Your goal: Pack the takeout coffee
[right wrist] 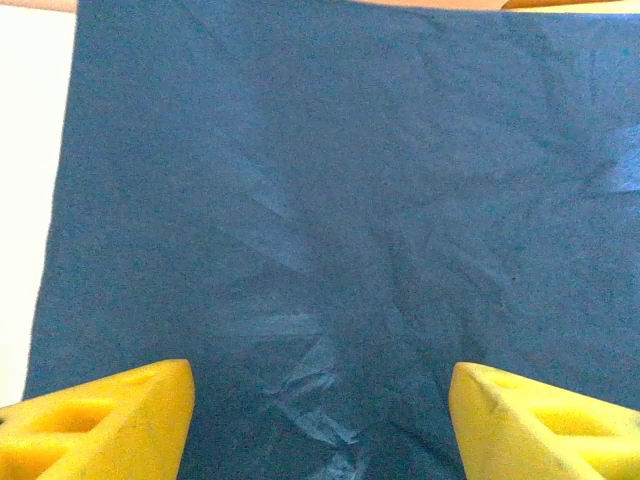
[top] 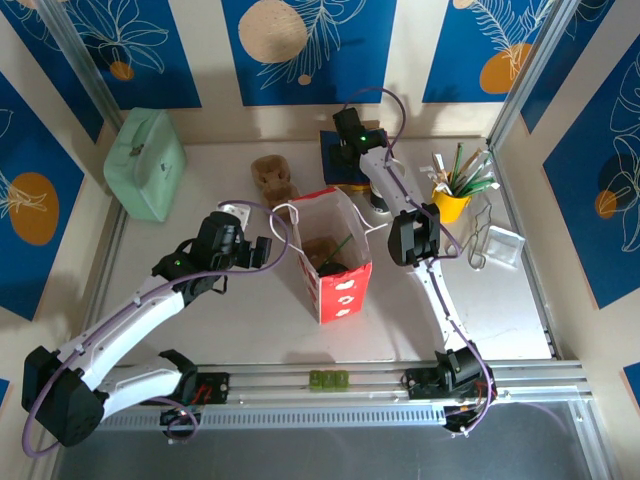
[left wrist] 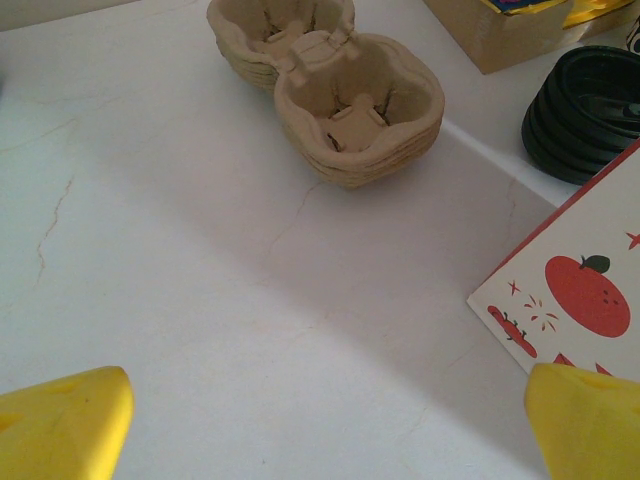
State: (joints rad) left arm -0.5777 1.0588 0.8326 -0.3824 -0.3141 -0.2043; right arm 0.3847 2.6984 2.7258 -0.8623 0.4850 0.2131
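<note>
I cannot pick out the takeout coffee for certain. A dark shape (top: 334, 268) lies inside the open red and white paper bag (top: 345, 290), beside a brown carrier, and I cannot tell what it is. My left gripper (top: 268, 250) hangs open just left of the bag; its yellow fingertips (left wrist: 70, 420) stand wide over bare table, and the bag's corner (left wrist: 590, 300) is at the right. My right gripper (top: 350, 148) is at the back, open over a stack of blue napkins (right wrist: 330, 200), with nothing between its fingers (right wrist: 110, 420).
Stacked pulp cup carriers (left wrist: 340, 100) sit behind the bag, with a stack of black lids (left wrist: 585, 110) to their right. A yellow cup of sticks (top: 450, 203) and a wire holder (top: 482, 240) stand at the right. A mint green box (top: 145, 162) is at the back left.
</note>
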